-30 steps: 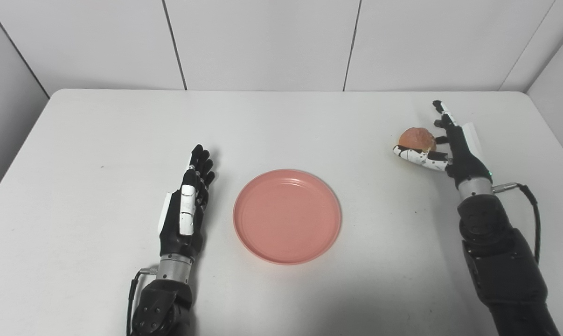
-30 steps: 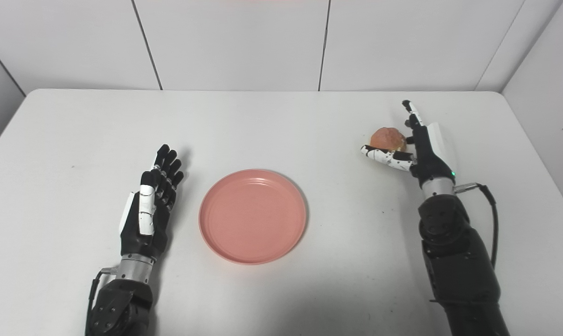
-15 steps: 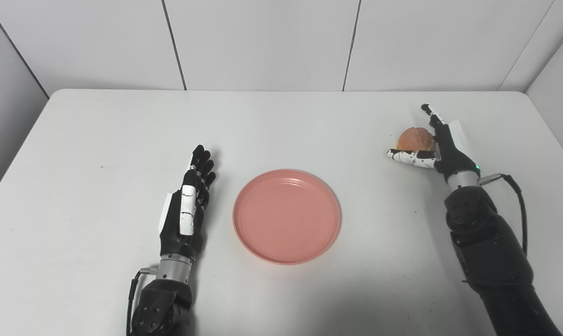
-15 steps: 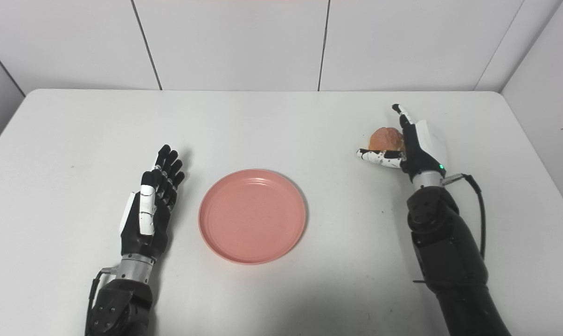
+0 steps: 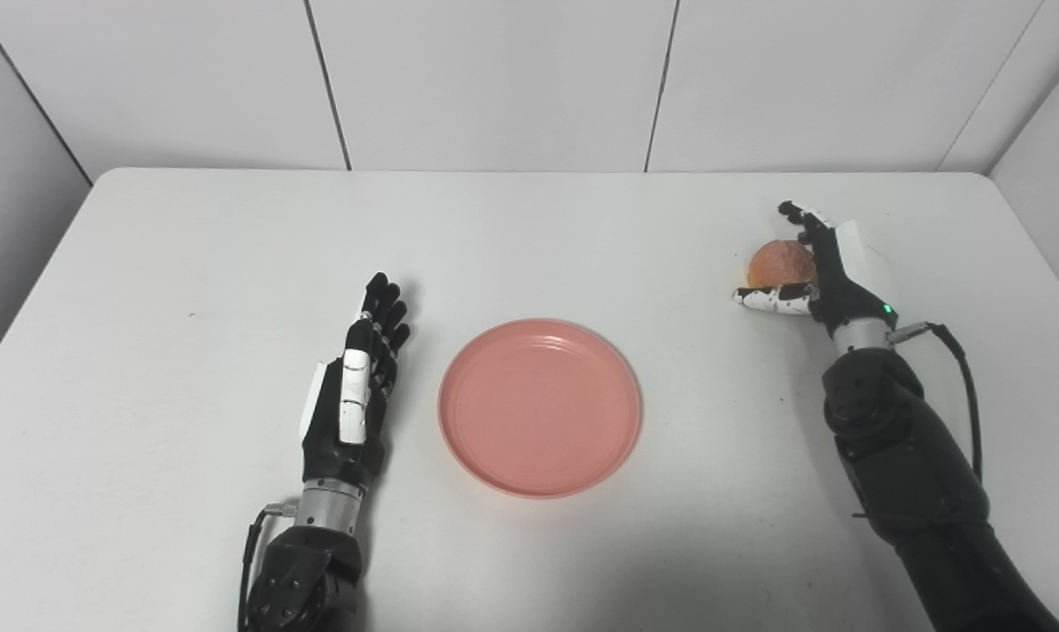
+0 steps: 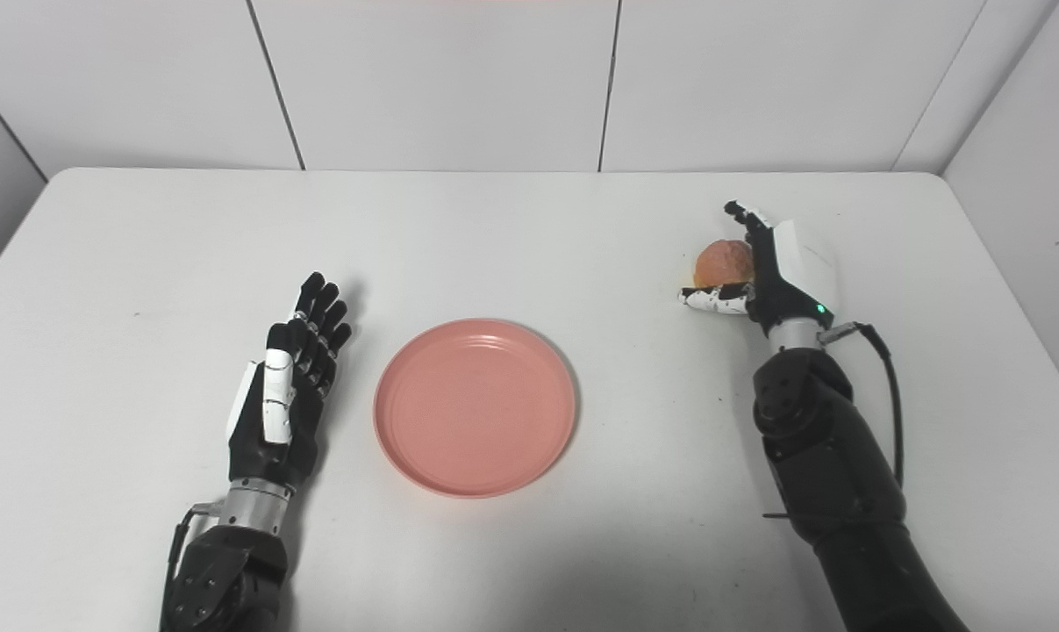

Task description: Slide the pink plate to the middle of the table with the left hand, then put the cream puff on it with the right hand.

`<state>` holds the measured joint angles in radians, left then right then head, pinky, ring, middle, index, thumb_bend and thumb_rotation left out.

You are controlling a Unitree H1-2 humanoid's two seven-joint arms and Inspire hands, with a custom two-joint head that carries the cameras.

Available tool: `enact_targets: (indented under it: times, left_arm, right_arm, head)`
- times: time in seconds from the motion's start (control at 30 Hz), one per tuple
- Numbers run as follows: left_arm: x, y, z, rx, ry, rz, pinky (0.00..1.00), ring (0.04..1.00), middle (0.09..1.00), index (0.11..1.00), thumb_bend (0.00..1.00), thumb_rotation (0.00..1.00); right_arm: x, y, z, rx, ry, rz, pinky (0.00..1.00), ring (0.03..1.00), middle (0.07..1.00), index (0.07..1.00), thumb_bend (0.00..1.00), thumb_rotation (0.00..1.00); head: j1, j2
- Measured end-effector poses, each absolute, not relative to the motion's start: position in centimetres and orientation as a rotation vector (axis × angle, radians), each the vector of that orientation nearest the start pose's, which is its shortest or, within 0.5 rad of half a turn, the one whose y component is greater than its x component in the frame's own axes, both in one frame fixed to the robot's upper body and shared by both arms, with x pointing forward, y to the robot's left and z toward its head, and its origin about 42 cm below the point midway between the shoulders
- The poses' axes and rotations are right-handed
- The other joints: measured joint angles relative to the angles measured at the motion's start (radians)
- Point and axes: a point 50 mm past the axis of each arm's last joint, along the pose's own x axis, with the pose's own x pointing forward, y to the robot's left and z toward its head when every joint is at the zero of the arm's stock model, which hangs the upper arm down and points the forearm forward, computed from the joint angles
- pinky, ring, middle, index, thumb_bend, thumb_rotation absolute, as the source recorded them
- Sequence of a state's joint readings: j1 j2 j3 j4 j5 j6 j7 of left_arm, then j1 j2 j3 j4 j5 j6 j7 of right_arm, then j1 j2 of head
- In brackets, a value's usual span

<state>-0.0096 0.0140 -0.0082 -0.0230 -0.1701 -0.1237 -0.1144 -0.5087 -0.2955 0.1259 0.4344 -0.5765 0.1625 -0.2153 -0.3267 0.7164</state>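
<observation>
The pink plate (image 5: 540, 408) lies flat at the middle of the white table (image 5: 529, 237). My left hand (image 5: 354, 399) rests open and flat just left of the plate, a small gap away from its rim. At the far right sits the cream puff (image 5: 776, 263), round and golden brown, on the table. My right hand (image 5: 832, 281) cups it from the right: the thumb (image 5: 770, 298) lies along its near side and the fingers curve over its far side, not closed tight. In the right eye view the puff (image 6: 724, 262) shows the same way.
White wall panels (image 5: 494, 79) stand behind the table's far edge and along both sides. A black cable (image 5: 963, 386) loops off my right wrist. The right table edge runs close beside the right arm.
My right hand has drawn in around the cream puff, its fingers bending from straight to curved over it, and the forearm has swung left. The left hand and the plate stay put.
</observation>
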Motion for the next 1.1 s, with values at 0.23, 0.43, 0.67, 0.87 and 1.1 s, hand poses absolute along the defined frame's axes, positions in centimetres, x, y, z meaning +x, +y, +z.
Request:
enact_targets:
  times: [0.23,0.43,0.67,0.87,1.1]
  left_arm:
    - [28.5,20.6,11.2,-0.153,-0.146,-0.134,1.0,1.0,1.0,1.0,0.68,1.0]
    - [28.4,20.6,11.3,-0.157,-0.139,-0.14,1.0,1.0,1.0,1.0,0.69,1.0]
    - [28.0,20.6,11.2,-0.159,-0.123,-0.14,1.0,1.0,1.0,1.0,0.72,1.0]
    - [28.0,20.5,11.2,-0.153,-0.121,-0.144,1.0,1.0,1.0,1.0,0.72,1.0]
    - [27.9,20.4,11.2,-0.151,-0.118,-0.149,1.0,1.0,1.0,1.0,0.72,1.0]
  right_arm:
    - [44.1,-28.5,16.5,-0.936,-0.039,-0.19,0.17,0.265,0.476,0.498,0.52,0.0]
    - [43.5,-28.5,16.3,-0.935,-0.041,-0.185,0.14,0.214,0.47,0.488,0.52,0.0]
    - [43.3,-28.6,16.5,-0.945,-0.036,-0.181,0.14,0.234,0.471,0.488,0.52,0.0]
    - [43.1,-28.5,16.6,-0.946,-0.041,-0.179,0.18,0.285,0.474,0.488,0.52,0.0]
    - [42.4,-28.4,17.9,-0.905,-0.097,-0.212,0.18,0.262,0.473,0.487,0.53,0.0]
  head:
    - [0.008,-0.002]
    - [0.009,-0.003]
    - [0.011,-0.003]
    - [0.011,-0.002]
    - [0.015,-0.002]
